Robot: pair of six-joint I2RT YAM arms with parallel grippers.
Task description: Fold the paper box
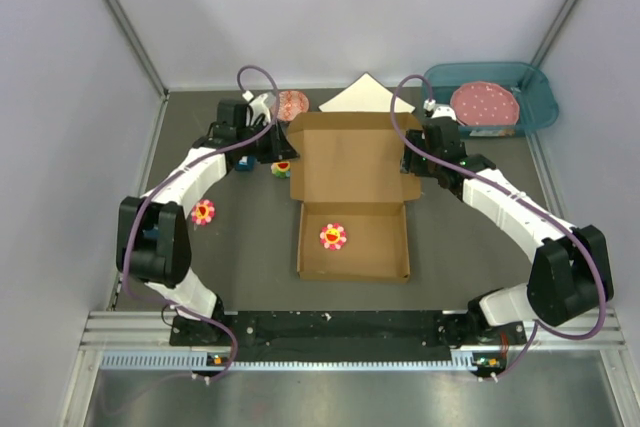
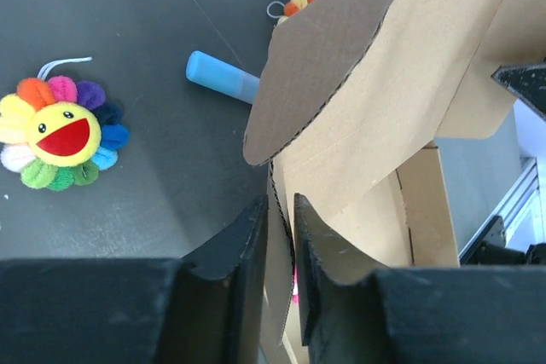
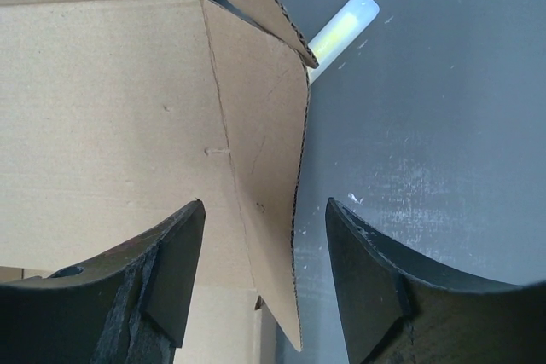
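The brown cardboard paper box [image 1: 345, 162] lies open mid-table, its lid panel at the far end and its shallow tray [image 1: 390, 247] near me. My left gripper [image 1: 281, 151] is at the lid's left edge. In the left wrist view it [image 2: 281, 228] is shut on a cardboard side flap [image 2: 358, 100] that stands up. My right gripper [image 1: 409, 163] is at the lid's right edge. In the right wrist view it [image 3: 264, 210] is open, with the right side flap [image 3: 264, 151] between its fingers and not pinched.
A pink-and-white flower toy [image 1: 333, 236] lies inside the tray, and another [image 1: 203, 212] lies on the table at left [image 2: 60, 132]. A blue tube [image 2: 222, 77] and small toys [image 1: 283, 168] sit by the left gripper. A white paper sheet [image 1: 358, 95] and a teal bin [image 1: 535, 97] are at the back.
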